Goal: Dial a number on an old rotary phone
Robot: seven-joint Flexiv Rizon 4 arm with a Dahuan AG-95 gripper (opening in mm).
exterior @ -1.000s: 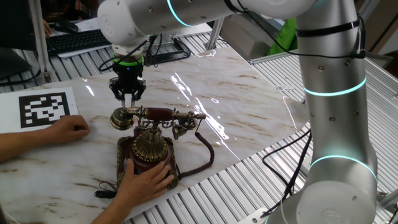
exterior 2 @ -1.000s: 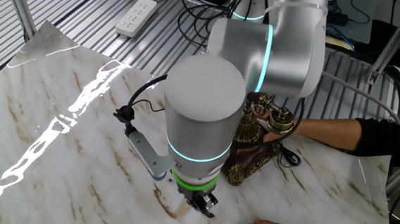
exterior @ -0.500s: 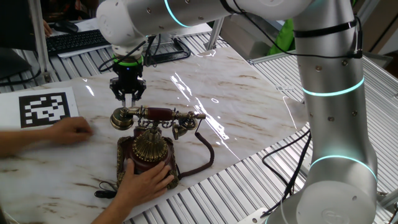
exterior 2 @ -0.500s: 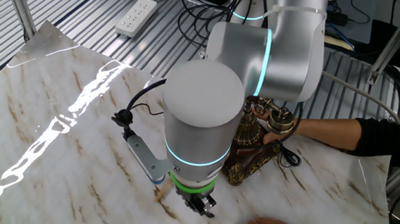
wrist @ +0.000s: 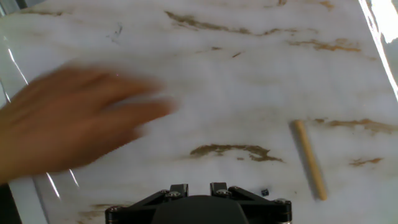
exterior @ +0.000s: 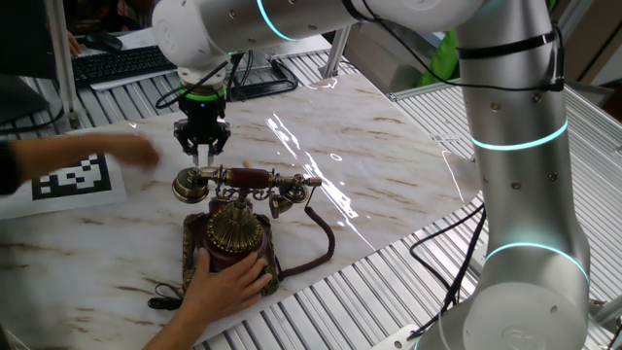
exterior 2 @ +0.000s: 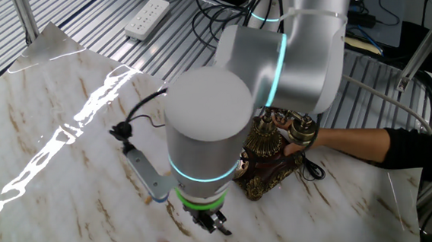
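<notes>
White marble with brown veins covered the table [exterior: 389,146]. Above it the gripper [exterior: 201,148] pointed down, its jaws nearly together with a narrow gap and nothing between them. A thin wooden stick [wrist: 310,159] lay on the marble under the hand camera. Just beside the gripper stood the old rotary phone [exterior: 233,228], steadied by a person's hand [exterior: 228,282]. The person's other hand [exterior: 136,151], flat on the table a second earlier, had lifted and blurred over the printed marker sheet [exterior: 73,173].
</notes>
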